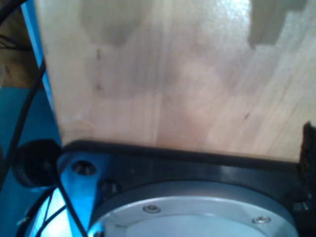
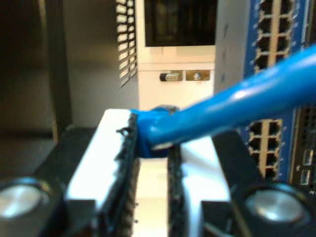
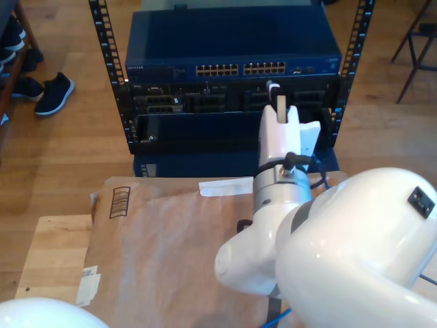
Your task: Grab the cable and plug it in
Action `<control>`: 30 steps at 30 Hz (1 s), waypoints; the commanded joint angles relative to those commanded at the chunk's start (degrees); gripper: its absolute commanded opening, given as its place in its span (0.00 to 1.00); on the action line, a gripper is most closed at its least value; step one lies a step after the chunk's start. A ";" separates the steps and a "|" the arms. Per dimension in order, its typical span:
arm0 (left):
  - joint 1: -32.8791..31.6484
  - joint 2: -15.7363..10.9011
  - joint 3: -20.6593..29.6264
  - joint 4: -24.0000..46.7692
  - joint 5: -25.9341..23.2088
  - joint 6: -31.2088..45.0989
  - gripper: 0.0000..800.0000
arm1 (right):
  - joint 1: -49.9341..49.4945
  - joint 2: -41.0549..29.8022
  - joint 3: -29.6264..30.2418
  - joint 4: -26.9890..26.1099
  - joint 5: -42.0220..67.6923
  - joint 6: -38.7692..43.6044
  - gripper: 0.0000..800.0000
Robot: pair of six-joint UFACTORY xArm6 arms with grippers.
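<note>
My second gripper (image 2: 154, 143) is clamped on the cable (image 2: 237, 106): both pads (image 2: 129, 148) pinch the blue end piece, which looks like the plug boot, though it's too blurred to be sure. The blue cord runs out of the jaws slantwise, across the front of the network switch (image 2: 276, 59).

Relative to the switch: the gripper sits in front of its face, near the rows of ports (image 2: 269, 140), not touching them as far as I can tell. In the exterior view the same arm (image 3: 280, 147) reaches toward the switch (image 3: 232, 48) in the rack (image 3: 106, 61). Its tip is level with the lower panels, below the port rows (image 3: 239, 69). A short bit of blue cable (image 3: 273, 316) shows at the bottom edge, under the white arm housing.

My first gripper: cannot tell its state. The first wrist view looks over a black-and-silver flange (image 1: 197, 212) onto a pale wooden surface (image 1: 173, 74); the jaws aren't visible there.

Brown paper (image 3: 171, 246) covers the table in front of the rack.
</note>
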 joint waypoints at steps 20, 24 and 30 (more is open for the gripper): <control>0.09 0.00 0.00 0.00 0.00 0.00 1.00 | -8.62 18.55 -16.62 -9.05 -0.44 3.34 0.00; 0.00 0.00 0.00 0.00 0.00 0.00 1.00 | -9.32 18.55 -16.18 -11.69 -0.53 3.34 0.00; 0.09 0.00 0.00 0.00 0.00 0.00 1.00 | -12.13 19.34 -16.18 -13.80 -0.79 3.25 0.00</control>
